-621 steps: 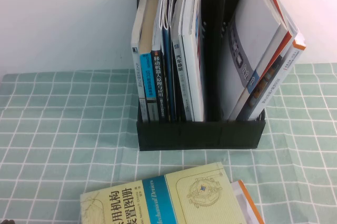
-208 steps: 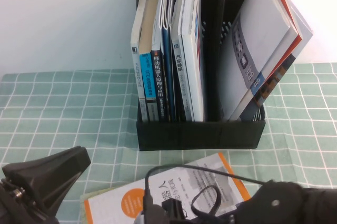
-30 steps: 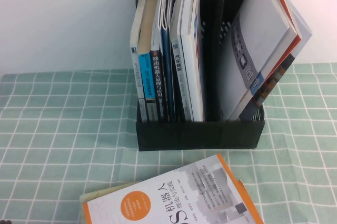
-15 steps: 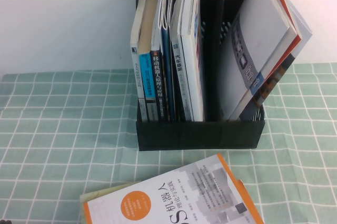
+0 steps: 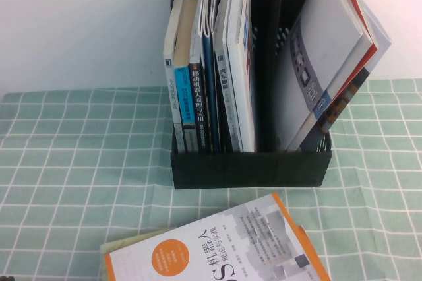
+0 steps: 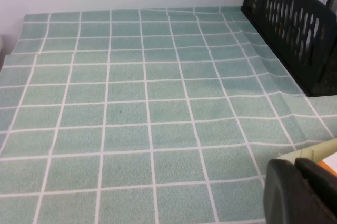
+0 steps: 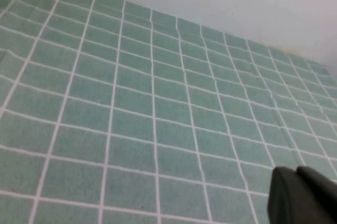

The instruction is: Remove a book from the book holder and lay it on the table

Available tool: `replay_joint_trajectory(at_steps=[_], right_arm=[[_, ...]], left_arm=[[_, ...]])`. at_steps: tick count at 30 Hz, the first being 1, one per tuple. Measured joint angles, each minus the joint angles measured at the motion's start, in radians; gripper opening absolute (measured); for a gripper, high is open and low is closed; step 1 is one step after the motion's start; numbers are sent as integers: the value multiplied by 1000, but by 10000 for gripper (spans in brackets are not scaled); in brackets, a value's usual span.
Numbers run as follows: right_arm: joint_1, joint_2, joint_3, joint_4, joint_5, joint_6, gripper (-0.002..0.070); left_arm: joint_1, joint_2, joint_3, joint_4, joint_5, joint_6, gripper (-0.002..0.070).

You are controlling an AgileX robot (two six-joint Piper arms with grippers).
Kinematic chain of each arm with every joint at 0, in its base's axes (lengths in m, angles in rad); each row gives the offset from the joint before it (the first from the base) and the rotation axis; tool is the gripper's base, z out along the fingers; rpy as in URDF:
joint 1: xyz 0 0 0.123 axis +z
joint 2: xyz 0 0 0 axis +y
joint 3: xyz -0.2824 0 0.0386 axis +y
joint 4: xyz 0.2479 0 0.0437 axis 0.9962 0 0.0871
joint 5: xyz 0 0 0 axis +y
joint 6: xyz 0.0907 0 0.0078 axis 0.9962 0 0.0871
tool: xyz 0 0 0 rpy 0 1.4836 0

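Observation:
The book [image 5: 217, 251], white with an orange border and orange circle, lies flat on the table [image 5: 79, 162] in front of the black book holder [image 5: 250, 169]. It rests on a pale yellow book [image 5: 125, 245]. Neither gripper appears in the high view. In the left wrist view my left gripper [image 6: 295, 165] hangs shut and holding nothing, well above the cloth beside the book's orange corner [image 6: 329, 162], with the holder [image 6: 295, 29] farther off. In the right wrist view my right gripper [image 7: 297, 174] is shut over bare grid cloth.
The holder's left slots hold several upright books [image 5: 211, 76]. A grey-covered, red-edged magazine [image 5: 323, 63] leans out of the right slot. A white wall stands behind the holder. Open cloth lies to the left and right of the holder.
Nothing on the table has moved over the last second. Earlier the book leaned in the holder's right slot; then both arms were over the stack at the front, and they have since withdrawn from the high view.

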Motion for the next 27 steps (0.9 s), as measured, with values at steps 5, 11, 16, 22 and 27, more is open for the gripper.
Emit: replay_joint_trajectory(at_steps=[5,11,16,22,27], right_arm=[[0,0,0,-6,50,95,-2],[0,0,0,-8,52,-21,-2],[0,0,0,-8,54,23,-2],[0,0,0,-8,54,169,-2],[0,0,0,18,54,204,-2]], left_arm=[[0,0,0,0,0,0,-3],[0,0,0,0,0,0,-3],[0,0,0,0,0,0,-2],[0,0,0,0,0,0,-2],[0,0,0,0,0,0,-2]])
